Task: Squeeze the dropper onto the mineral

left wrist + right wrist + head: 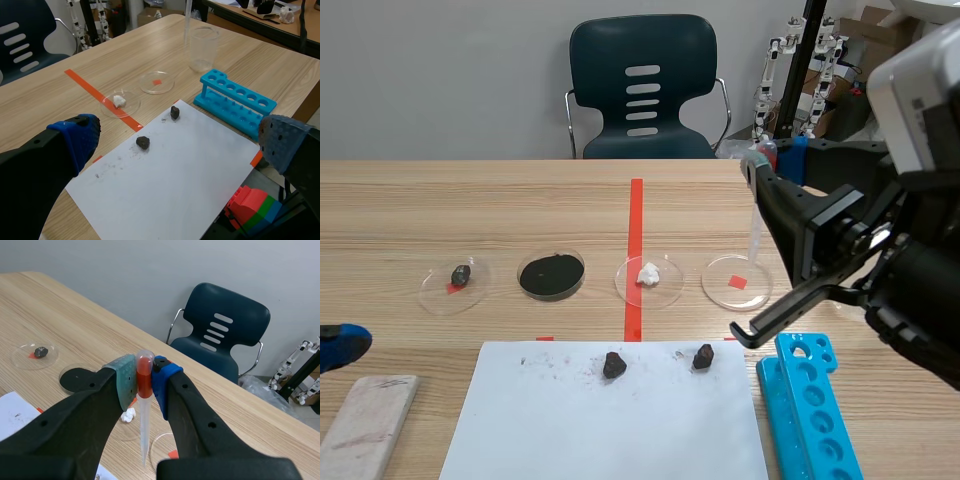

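We record the right gripper (144,382) clamped on the dropper (145,432): both pads press the red-tinted bulb, and the stem hangs tip-down. In the scene view the right arm (910,270) is raised above the table (520,200). The dropper's tip stands over the zone of the empty petri dish (737,283), just beside the dish holding the white mineral (648,273). The left gripper (178,135) hovers high near the white paper (175,185) with its fingers spread apart and nothing between them. We judge the pick-up stage complete, since the dropper is off the table and held at the bulb. Two stages remain: positioning the tip over the target, and compressing the bulb. We see no liquid on any specimen. Candidate targets are the white mineral, the small dark mineral (460,274) in the far-left dish (432,285), and the dark stones (613,365) on the paper; we cannot tell which one is meant. The dish of black powder (551,275) lies between the dark mineral and the white one
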Action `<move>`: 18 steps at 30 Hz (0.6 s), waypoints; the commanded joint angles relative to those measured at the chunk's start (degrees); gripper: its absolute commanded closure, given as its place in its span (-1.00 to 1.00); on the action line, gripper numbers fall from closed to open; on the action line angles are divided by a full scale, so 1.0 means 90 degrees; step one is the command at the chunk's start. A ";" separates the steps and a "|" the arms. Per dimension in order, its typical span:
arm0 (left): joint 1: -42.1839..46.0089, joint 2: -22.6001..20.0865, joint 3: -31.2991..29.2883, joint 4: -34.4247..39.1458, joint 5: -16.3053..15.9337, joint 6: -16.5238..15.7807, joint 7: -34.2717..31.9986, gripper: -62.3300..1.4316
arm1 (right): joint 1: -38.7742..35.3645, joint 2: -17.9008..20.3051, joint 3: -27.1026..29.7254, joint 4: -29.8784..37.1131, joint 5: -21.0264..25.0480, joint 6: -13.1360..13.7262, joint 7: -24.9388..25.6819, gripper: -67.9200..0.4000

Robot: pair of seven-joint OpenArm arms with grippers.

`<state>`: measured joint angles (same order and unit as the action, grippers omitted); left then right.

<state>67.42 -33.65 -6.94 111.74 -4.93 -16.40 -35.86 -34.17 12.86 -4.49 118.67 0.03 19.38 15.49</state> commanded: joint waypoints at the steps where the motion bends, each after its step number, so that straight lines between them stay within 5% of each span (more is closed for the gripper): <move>1: 0.0002 0.0032 0.0024 0.0039 -0.0039 -0.0005 -0.0107 -1.00 | 0.0061 0.0032 0.0034 0.0046 0.0070 -0.0002 0.0075 0.75; 18: 0.0002 0.0032 0.0024 0.0039 -0.0039 -0.0005 -0.0109 -1.00 | 0.0097 0.0032 0.0034 0.0046 0.0070 0.0000 0.0075 0.75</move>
<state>67.42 -33.65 -6.94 111.74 -4.93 -16.40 -35.86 -34.15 12.86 -4.49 118.67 0.03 19.38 15.49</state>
